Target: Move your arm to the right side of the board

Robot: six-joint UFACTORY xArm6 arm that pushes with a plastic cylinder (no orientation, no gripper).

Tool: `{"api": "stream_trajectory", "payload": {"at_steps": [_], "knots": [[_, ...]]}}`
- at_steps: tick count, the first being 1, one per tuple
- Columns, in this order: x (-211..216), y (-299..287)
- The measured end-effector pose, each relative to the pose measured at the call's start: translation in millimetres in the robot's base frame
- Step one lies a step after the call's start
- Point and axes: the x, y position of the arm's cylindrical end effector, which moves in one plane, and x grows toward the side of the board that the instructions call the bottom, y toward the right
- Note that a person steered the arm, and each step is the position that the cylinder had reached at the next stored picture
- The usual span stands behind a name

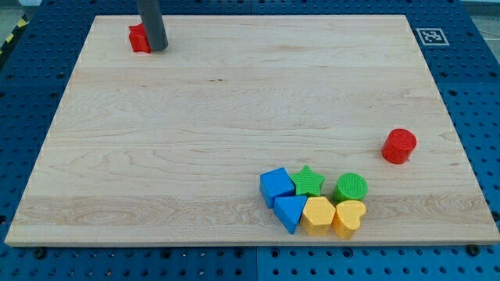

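Observation:
My tip rests on the wooden board at the view's top left. It touches the right side of a small red block whose shape is partly hidden by the rod. A red cylinder stands alone near the board's right edge. Near the bottom middle a cluster sits tight together: a blue cube, a green star, a green cylinder, a blue triangle, a yellow hexagon and a yellow heart. My tip is far from the cluster and the red cylinder.
A black and white marker tag is on the table just right of the board's top right corner. A blue perforated table surrounds the board on all sides.

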Motion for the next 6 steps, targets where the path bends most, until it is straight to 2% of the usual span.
{"api": "stream_trajectory", "payload": {"at_steps": [1,2,3,4,5,6], "knots": [[45,38],[53,65],[53,65],[50,100],[48,186],[64,283]]}}
